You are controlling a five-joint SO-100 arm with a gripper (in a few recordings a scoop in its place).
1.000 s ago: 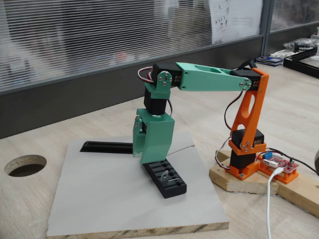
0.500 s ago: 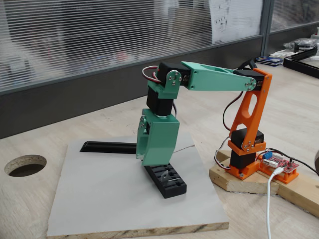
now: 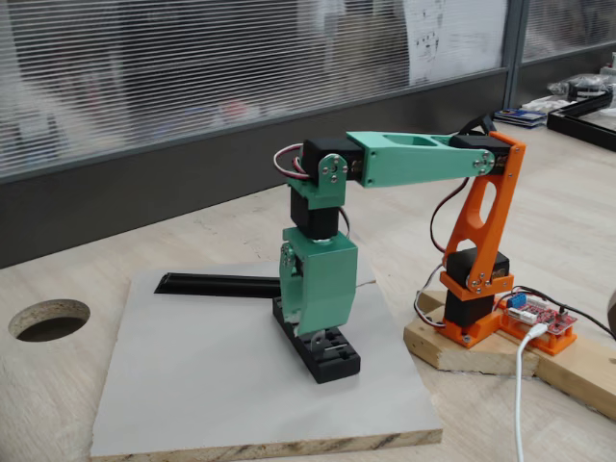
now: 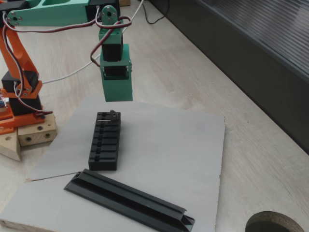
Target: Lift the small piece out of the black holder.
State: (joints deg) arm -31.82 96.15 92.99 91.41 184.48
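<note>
Jaws hidden behind the green gripper (image 4: 117,94) shell, so we cannot tell their state; we note it hangs just above the black holder's (image 4: 105,147) end slot, where the small piece (image 4: 113,113) stands, holder's length running away beneath.

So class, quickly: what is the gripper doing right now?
Gripper: cannot be told; its green casing hides the fingers as it hangs over the black holder, with the small piece below.
</note>
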